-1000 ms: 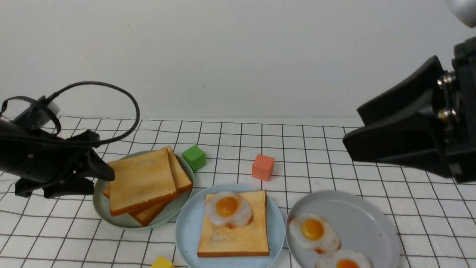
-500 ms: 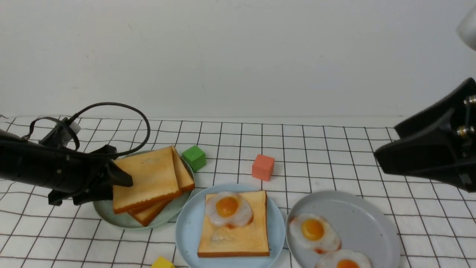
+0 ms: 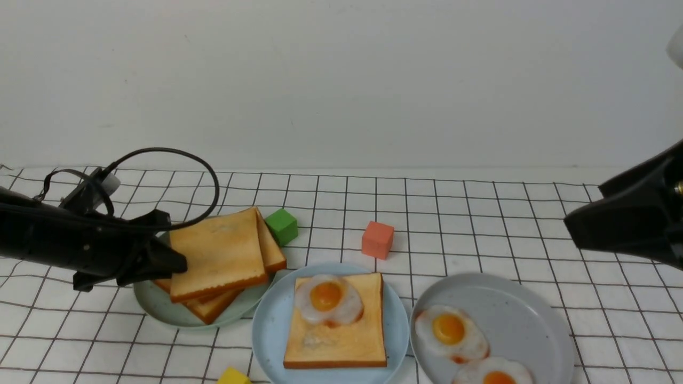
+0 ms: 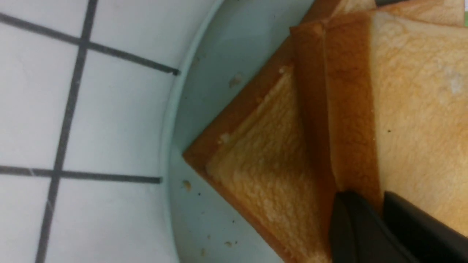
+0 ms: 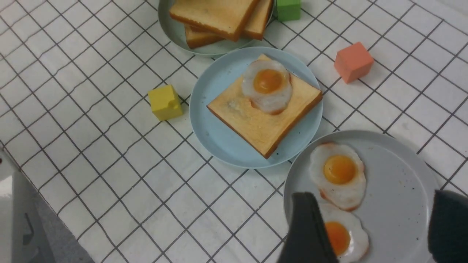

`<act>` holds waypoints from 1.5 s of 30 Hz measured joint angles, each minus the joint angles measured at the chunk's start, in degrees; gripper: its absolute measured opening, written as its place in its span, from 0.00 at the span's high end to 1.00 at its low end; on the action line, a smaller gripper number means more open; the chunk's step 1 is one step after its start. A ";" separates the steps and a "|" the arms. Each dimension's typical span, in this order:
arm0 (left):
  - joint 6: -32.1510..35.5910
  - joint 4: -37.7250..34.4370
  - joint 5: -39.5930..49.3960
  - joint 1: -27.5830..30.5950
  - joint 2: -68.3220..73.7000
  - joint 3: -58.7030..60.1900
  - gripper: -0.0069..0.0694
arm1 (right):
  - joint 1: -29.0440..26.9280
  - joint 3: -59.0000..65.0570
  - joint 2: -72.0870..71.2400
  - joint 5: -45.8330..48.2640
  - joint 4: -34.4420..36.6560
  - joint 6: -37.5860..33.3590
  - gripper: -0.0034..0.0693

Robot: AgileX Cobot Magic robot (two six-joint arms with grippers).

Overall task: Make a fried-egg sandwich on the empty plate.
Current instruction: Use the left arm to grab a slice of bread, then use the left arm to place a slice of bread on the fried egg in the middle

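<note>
Your left gripper (image 3: 179, 264) pinches the top toast slice (image 3: 219, 253) in narrow jaws; the light blue plate (image 3: 267, 325) lies to its right. Farther off, the right gripper (image 5: 373, 201) hangs with jaws wide.

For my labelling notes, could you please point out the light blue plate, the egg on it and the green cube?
light blue plate (image 3: 268, 326): front view, bare left side.
fried egg (image 3: 326, 296): front view, its yolk.
green cube (image 3: 282, 226): front view, its middle.
</note>
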 joint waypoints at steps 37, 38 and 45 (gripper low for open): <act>0.98 -7.67 -8.69 -24.62 -1.29 5.48 0.80 | 0.00 0.00 -0.62 7.39 8.77 -10.31 0.33; 0.98 -7.61 -8.69 -24.62 -1.29 5.48 0.77 | 0.00 0.00 -0.70 7.39 8.77 -10.31 0.33; -3.96 -3.43 -8.76 -24.44 -5.49 5.48 0.41 | 0.00 0.00 -1.06 7.97 8.14 -10.15 0.44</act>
